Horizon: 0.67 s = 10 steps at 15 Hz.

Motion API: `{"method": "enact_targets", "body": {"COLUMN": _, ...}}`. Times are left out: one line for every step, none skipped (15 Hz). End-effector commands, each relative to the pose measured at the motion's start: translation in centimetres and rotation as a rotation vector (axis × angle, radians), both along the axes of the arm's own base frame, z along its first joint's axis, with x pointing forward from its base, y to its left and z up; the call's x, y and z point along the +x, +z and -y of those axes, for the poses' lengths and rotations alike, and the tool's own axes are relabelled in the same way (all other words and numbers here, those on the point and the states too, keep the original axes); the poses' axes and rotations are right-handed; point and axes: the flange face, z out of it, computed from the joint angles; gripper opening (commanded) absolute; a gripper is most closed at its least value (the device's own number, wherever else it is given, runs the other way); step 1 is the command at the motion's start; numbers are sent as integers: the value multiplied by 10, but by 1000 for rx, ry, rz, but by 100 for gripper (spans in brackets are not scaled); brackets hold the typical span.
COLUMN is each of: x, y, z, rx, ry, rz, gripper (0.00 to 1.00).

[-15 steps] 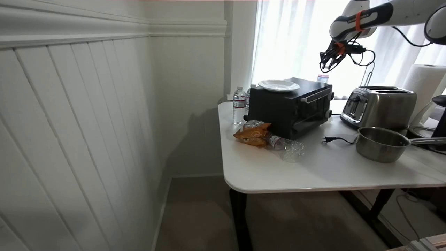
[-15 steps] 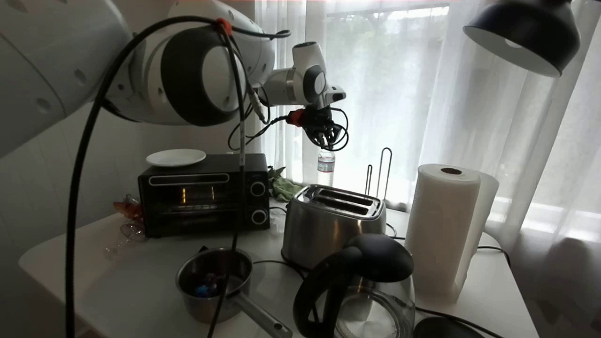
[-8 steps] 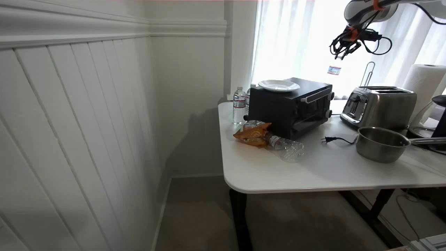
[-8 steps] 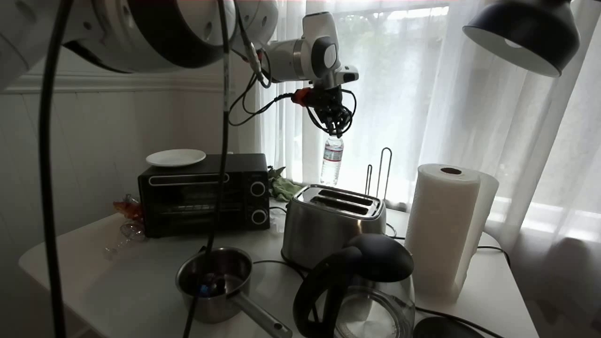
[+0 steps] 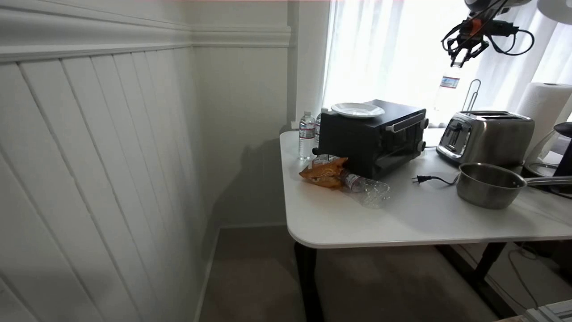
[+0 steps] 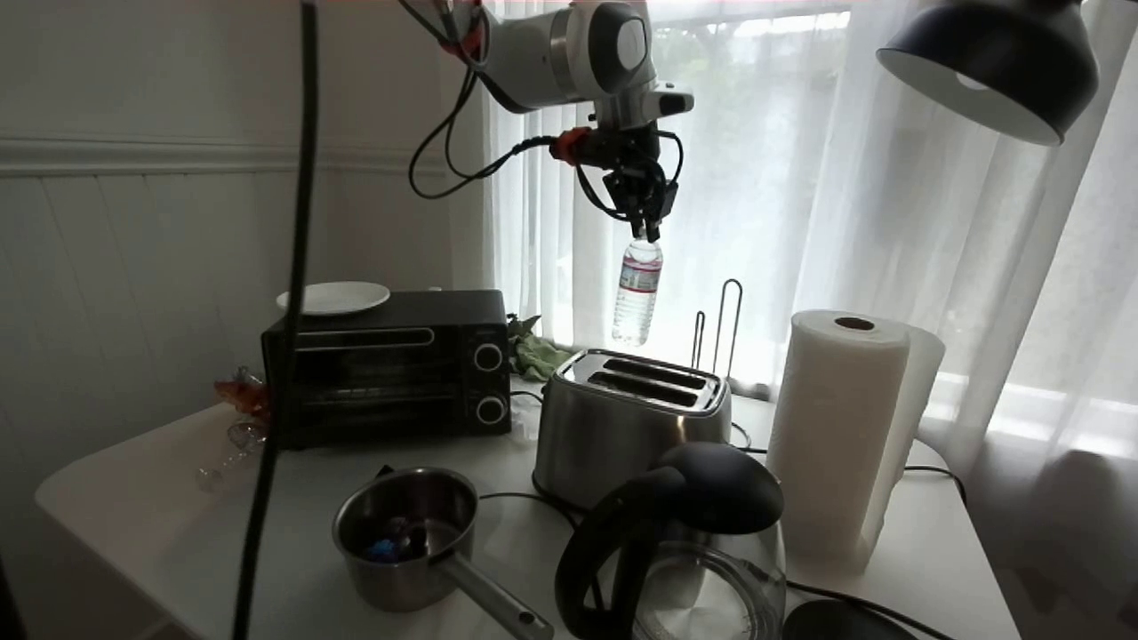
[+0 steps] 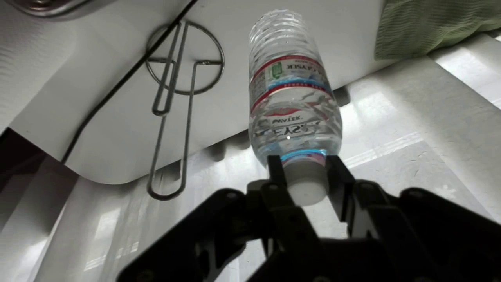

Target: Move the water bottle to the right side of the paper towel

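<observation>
Up in the air: the clear plastic water bottle [image 6: 637, 293], held by its top

The white worktop [image 5: 339, 223] carries the tall paper towel roll [image 6: 836, 436] and, near it, the silver toaster [image 6: 622, 436]. The bottle hangs in the air past the back of the toaster, on the roll's left in an exterior view, so I'd say the job is not done.

I think the bottle has thin, squashy sides that would bend and slip if squeezed. It should be tough, not easy to smash. It looks full, so it will be heavy and may swing. The best place to grab is the hard white cap [image 7: 307, 184]. That is just where the jaws are, closed in from two sides and holding it.

Since a second ago, the robot arm [image 6: 569, 53] has gone up. The roll and toaster have not budged. The bottle is higher, and closer to the roll in both exterior views. Its bottom was hidden by the toaster; now all of it shows. It hung straight, and now it leans a little.
</observation>
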Motion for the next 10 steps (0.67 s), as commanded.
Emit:
{"method": "enact_targets", "body": {"x": -58, "y": 45, "z": 0, "rx": 12, "ry": -101, "rz": 14, "gripper": 8}}
{"method": "enact_targets", "body": {"x": -70, "y": 56, "z": 1, "rx": 24, "ry": -125, "rz": 21, "gripper": 8}}
{"method": "enact_targets", "body": {"x": -83, "y": 66, "z": 4, "rx": 31, "ry": -162, "rz": 26, "gripper": 8}}
{"method": "enact_targets", "body": {"x": -97, "y": 77, "z": 8, "rx": 37, "ry": -208, "rz": 27, "gripper": 8}}
{"method": "enact_targets", "body": {"x": -111, "y": 87, "z": 11, "rx": 41, "ry": -248, "rz": 23, "gripper": 8}}
{"method": "enact_targets", "body": {"x": -125, "y": 98, "z": 17, "rx": 38, "ry": -306, "rz": 25, "gripper": 8}}
{"method": "enact_targets", "body": {"x": -141, "y": 108, "z": 21, "rx": 49, "ry": -358, "rz": 23, "gripper": 8}}
{"method": "enact_targets", "body": {"x": -157, "y": 119, "z": 26, "rx": 58, "ry": -403, "rz": 19, "gripper": 8}}
{"method": "enact_targets", "body": {"x": -173, "y": 129, "z": 33, "rx": 65, "ry": -466, "rz": 25, "gripper": 8}}
{"method": "enact_targets", "body": {"x": -190, "y": 140, "z": 40, "rx": 63, "ry": -523, "rz": 28, "gripper": 8}}
